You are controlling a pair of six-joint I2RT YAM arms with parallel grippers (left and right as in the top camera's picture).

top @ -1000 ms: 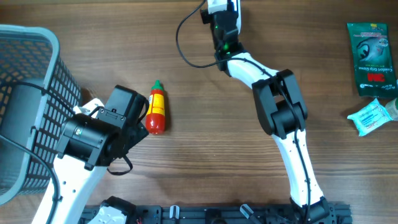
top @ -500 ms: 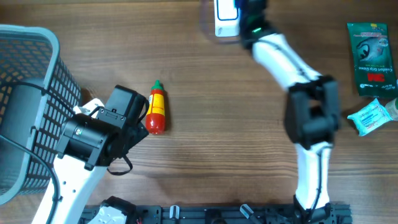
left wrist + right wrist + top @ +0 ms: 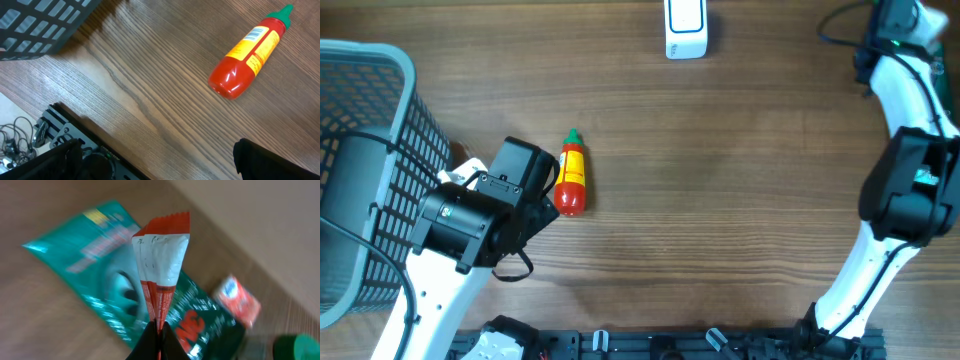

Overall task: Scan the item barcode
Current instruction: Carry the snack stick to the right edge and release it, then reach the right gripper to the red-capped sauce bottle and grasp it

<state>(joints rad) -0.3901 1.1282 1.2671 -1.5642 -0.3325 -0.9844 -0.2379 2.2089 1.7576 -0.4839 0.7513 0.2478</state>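
Sachet (image 3: 162, 255), red-and-white, pinched tight in the right gripper (image 3: 159, 330) over a teal pouch (image 3: 100, 265); left gripper (image 3: 160, 162) is spread wide, red sauce bottle (image 3: 247, 52) lying just ahead.

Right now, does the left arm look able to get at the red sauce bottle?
Probably yes: the left tool stands open right beside the sauce bottle, which lies on the table with nothing between them. The basket is off to the side.
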